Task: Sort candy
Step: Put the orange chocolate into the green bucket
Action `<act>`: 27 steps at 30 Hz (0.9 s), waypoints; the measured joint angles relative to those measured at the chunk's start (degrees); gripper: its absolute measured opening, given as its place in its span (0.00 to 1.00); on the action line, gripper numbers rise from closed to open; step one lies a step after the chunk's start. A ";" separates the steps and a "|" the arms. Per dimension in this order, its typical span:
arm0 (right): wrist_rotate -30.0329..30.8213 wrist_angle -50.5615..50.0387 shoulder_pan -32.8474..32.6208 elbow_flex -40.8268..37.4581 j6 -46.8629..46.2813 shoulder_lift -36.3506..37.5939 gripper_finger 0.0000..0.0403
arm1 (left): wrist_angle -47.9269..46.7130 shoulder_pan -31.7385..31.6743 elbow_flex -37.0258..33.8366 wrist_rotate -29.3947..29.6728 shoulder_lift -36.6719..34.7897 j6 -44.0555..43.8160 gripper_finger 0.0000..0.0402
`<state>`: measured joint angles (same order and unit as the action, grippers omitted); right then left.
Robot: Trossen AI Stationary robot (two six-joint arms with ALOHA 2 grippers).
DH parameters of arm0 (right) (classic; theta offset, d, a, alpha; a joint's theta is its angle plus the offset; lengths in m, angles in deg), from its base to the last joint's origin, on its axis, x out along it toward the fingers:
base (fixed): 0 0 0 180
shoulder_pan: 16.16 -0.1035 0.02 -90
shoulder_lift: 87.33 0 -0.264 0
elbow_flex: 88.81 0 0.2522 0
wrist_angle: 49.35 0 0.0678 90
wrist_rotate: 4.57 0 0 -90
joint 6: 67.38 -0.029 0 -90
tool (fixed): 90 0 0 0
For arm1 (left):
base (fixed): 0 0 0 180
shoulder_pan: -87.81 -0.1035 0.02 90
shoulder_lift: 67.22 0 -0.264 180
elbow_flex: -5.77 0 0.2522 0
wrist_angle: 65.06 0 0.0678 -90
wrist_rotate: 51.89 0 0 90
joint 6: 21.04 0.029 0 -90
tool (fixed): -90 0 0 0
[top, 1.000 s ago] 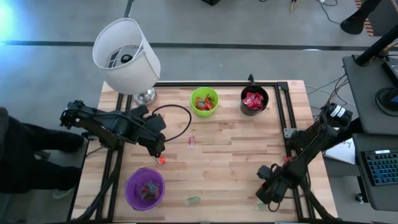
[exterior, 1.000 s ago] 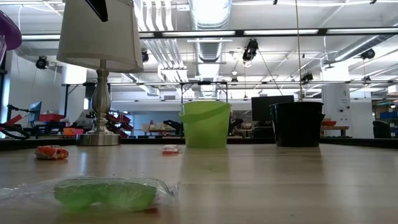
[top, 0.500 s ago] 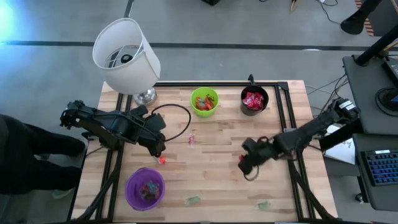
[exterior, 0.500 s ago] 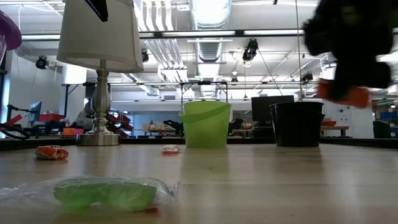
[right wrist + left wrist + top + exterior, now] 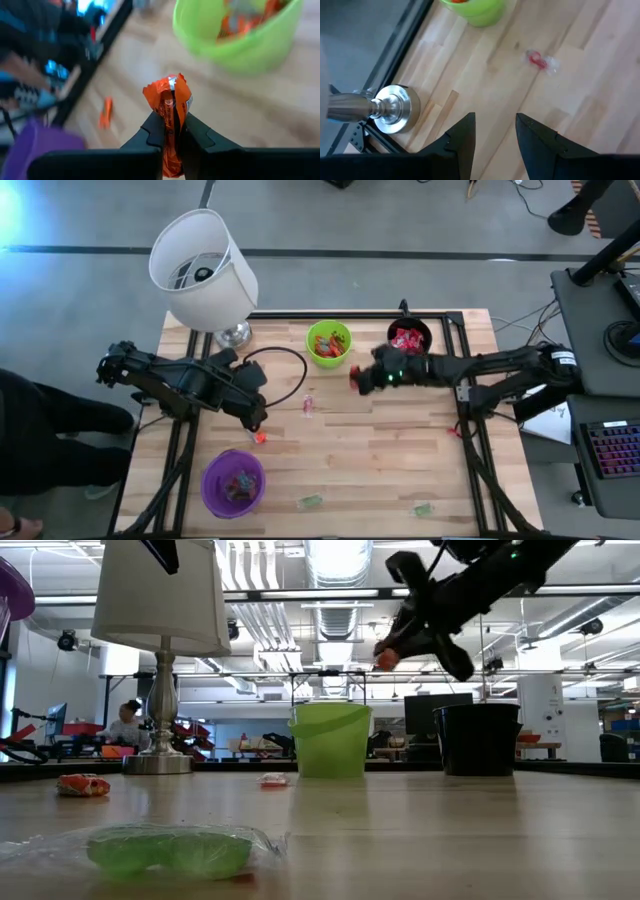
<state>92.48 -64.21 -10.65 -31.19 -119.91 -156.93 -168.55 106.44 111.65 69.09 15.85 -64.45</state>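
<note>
The right hand (image 5: 356,378) is clenched on 1 orange wrapped candy (image 5: 169,107), which stands up between its 2 fingers (image 5: 197,135). It hangs in the air above the desk (image 5: 380,460), just right of the green cup (image 5: 329,343) and left of the black cup (image 5: 408,342). In the low view this hand (image 5: 392,652) is higher than the rims of both cups, and the orange piece (image 5: 384,661) shows at its tip.

The green cup holds orange candies (image 5: 327,347) and the black cup holds red candies (image 5: 406,340). Both cups stand at the far side of the desk.

The left hand (image 5: 256,420) waits high over the left part of the desk, its fingers (image 5: 462,137) apart and grasping nothing. Just near of it lies 1 red candy (image 5: 259,436). A pink candy (image 5: 308,406) lies right of it, around the middle of the desk.

The purple cup (image 5: 233,483) stands at the near left and has some candies inside. 2 green candies lie by the near edge, 1 (image 5: 310,502) right of the purple cup and 1 (image 5: 423,508) further right.

A lamp (image 5: 203,270) stands at the far left corner.
</note>
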 joint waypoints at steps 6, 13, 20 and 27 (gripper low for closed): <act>0.00 7.35 7.34 0.00 0.28 -1.86 0.05 | 0.09 -0.45 0.00 3.85 0.01 -2.11 0.31; -0.08 9.48 11.78 5.66 3.50 -8.63 0.05 | -0.02 -1.68 0.00 7.34 0.15 0.24 0.31; -0.19 3.72 13.78 18.11 11.88 -17.79 0.06 | -0.27 -3.96 0.00 7.45 0.15 4.95 0.31; -1.43 -15.17 14.22 31.39 19.78 -24.99 0.10 | -0.28 -4.17 0.00 7.51 0.13 8.07 0.31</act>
<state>91.06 -79.38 3.56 0.20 -100.14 -181.92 -168.83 102.27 111.65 76.61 15.98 -56.38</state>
